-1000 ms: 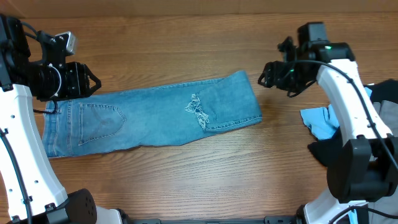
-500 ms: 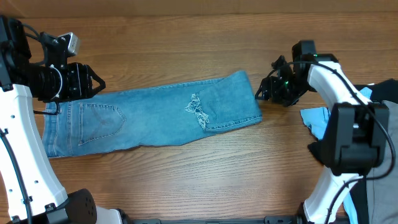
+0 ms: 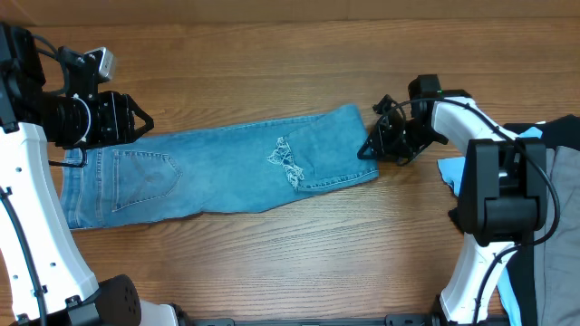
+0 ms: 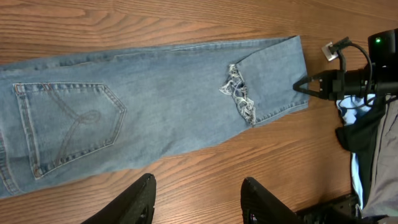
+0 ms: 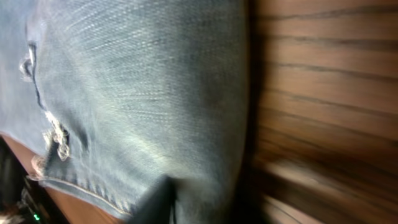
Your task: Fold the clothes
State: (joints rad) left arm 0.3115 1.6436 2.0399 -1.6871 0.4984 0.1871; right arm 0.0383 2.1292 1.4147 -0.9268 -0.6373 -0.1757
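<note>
Left wrist shows left hand (image 4: 199, 194) open, empty; overhead, right hand (image 3: 366, 149) at jeans (image 3: 227, 167) fold, grip unclear.

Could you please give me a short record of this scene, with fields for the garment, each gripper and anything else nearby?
garment: light-blue denim jeans, flat on the brown wooden table, leg end folded back, frayed hem on top
left gripper: open, empty, near the waistband end
right gripper: at the folded edge; grip unclear
nearby: bright cyan cloth, right of the jeans
</note>
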